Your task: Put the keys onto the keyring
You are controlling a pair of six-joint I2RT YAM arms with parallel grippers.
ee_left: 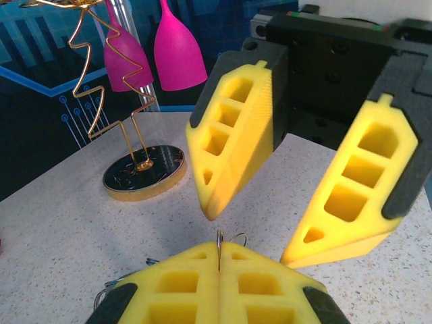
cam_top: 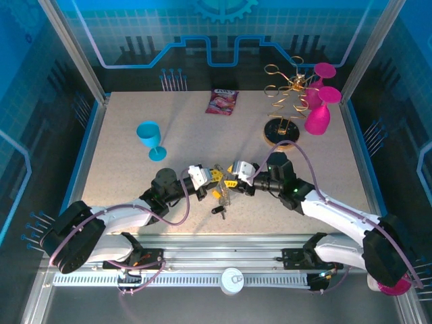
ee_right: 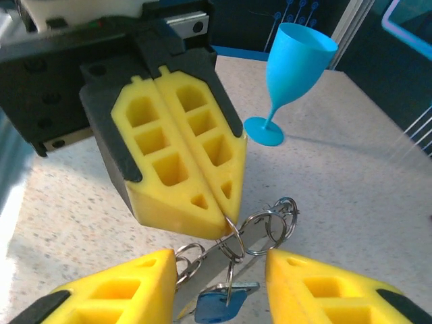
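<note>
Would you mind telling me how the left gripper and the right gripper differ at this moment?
The left gripper has its fingers pressed together, pinching the linked metal rings; the right gripper has its fingers apart, gripping nothing. The left gripper reaches in from the left, the right gripper from the right. Both have yellow fingers.

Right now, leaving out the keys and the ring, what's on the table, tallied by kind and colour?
Blue goblet: 1
Pink goblets: 2
Gold wire rack: 1
Snack packet: 1
Total: 5
</note>
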